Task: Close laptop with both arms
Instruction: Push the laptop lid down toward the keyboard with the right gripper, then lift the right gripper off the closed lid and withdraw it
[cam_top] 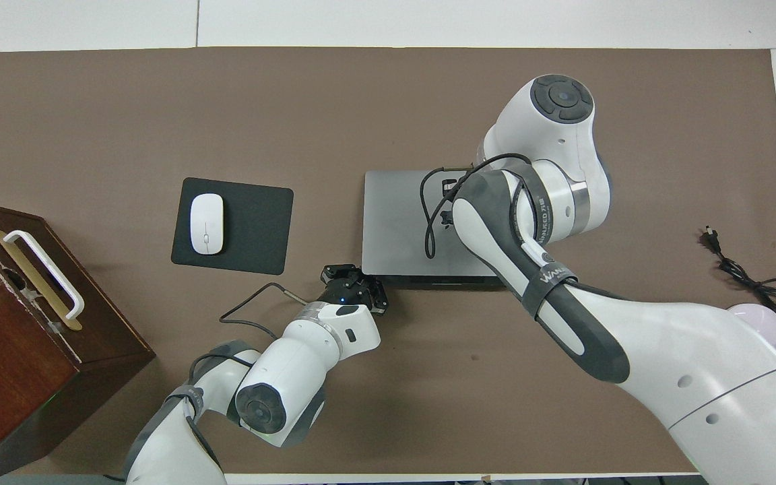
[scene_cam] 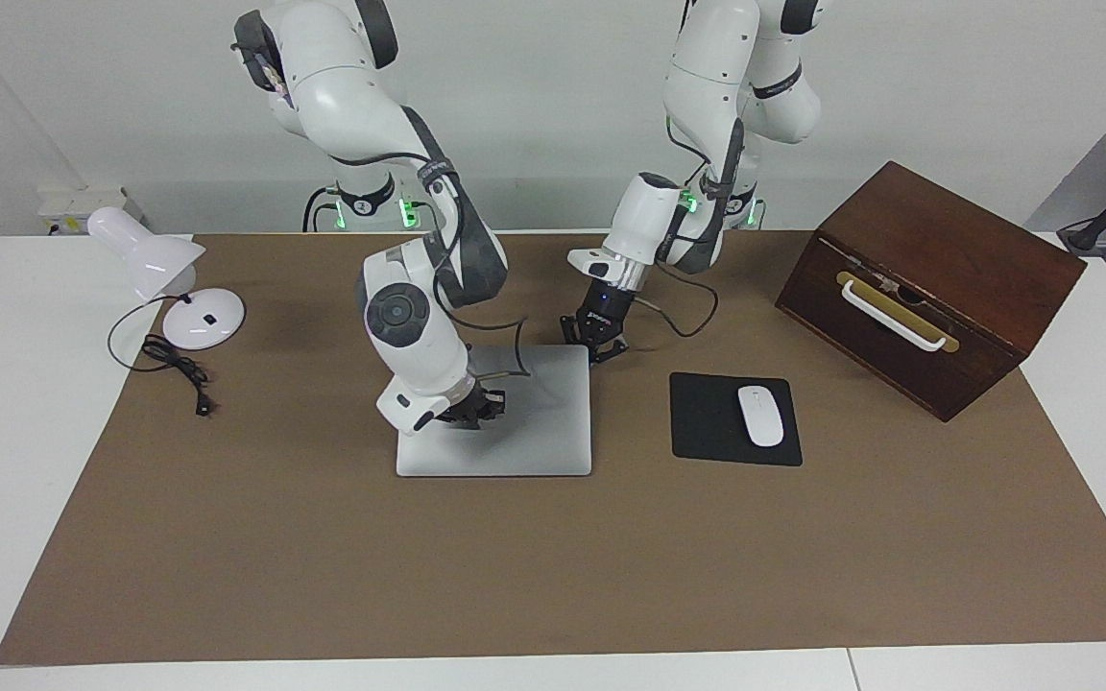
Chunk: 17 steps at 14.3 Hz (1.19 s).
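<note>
The silver-grey laptop (scene_cam: 543,422) (cam_top: 395,222) lies on the brown mat with its lid down almost flat. In the overhead view a thin dark strip still shows along its edge nearest the robots. My right gripper (scene_cam: 476,408) is shut and rests on top of the lid, toward the right arm's end. The right forearm hides it in the overhead view. My left gripper (scene_cam: 599,347) (cam_top: 369,288) is shut and sits at the laptop's corner nearest the robots, toward the left arm's end, holding nothing.
A black mouse pad (scene_cam: 711,422) with a white mouse (scene_cam: 760,415) (cam_top: 207,223) lies beside the laptop toward the left arm's end. A brown wooden box (scene_cam: 927,288) (cam_top: 24,316) stands past it. A white lamp (scene_cam: 155,264) and its cable (scene_cam: 179,369) are at the right arm's end.
</note>
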Motion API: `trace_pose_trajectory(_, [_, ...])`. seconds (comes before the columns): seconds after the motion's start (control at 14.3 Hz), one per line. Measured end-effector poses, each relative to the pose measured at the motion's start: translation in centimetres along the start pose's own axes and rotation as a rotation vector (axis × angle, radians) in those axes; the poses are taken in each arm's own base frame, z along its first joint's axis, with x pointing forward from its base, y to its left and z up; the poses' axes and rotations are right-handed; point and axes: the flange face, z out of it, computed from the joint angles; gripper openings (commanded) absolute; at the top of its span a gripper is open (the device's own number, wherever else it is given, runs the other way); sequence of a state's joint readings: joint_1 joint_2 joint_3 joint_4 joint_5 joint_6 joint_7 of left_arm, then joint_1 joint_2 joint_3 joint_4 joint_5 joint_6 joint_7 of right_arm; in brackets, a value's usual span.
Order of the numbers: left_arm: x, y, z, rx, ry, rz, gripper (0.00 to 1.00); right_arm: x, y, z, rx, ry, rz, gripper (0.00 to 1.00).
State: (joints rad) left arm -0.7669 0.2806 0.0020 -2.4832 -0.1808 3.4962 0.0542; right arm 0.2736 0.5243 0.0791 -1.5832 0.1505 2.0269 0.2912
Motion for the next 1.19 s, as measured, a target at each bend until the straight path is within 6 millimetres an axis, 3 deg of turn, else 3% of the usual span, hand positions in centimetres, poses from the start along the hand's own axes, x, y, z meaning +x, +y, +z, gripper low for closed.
trace_pose_trajectory(0.35, [-0.01, 0.00, 0.00, 0.000, 0.001, 0.000, 0.00, -0.20, 0.23, 0.76, 0.003, 0.015, 0.003, 0.00])
trace_pose_trajectory(1.19, [-0.03, -0.01, 0.01, 0.000, 0.001, 0.000, 0.00, -0.30, 0.14, 0.01, 0.019, 0.024, 0.016, 0.00])
